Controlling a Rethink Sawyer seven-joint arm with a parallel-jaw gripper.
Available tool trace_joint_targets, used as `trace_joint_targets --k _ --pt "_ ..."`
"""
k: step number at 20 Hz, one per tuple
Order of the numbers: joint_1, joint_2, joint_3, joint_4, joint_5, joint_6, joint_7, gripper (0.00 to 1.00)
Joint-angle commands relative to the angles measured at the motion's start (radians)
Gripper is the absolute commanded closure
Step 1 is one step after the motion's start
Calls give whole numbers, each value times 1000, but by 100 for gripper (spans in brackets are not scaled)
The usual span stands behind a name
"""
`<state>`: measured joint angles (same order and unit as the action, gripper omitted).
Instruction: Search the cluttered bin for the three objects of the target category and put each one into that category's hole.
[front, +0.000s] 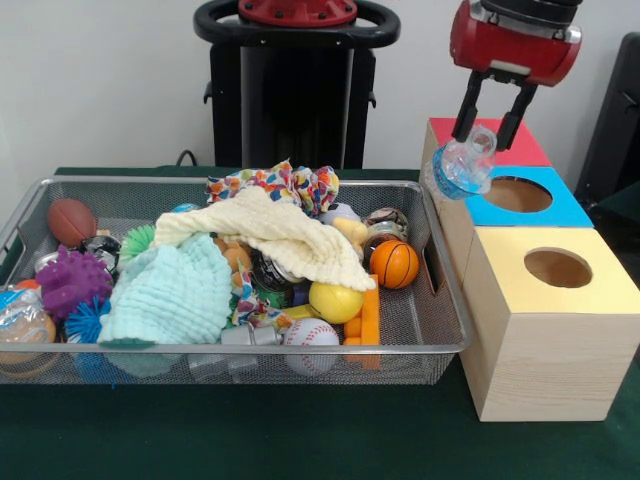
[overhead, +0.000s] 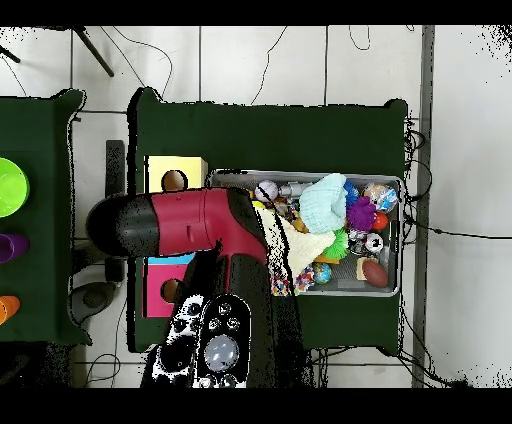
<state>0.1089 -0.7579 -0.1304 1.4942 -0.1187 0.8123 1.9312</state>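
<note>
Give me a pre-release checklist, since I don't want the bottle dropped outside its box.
1. Grip: the gripper has its jaws shut on the water bottle: ok.
2. Bottle clear of the wire-mesh bin: ok.
3. Bottle centred over the blue box's hole: not ok; the front view shows it left of the hole.
4. Blue hole unobstructed: ok.
5. Alignment confirmed from overhead: cannot tell; the arm covers the blue box.
6. More bottles left in the bin: one shows at its left end.
</note>
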Motion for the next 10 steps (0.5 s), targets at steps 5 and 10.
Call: trace_joint_targets --k 5,10 --pt "25 -35 -16 68 20 157 149 100" --pt "48 -37 -28 61 28 172 174 100"
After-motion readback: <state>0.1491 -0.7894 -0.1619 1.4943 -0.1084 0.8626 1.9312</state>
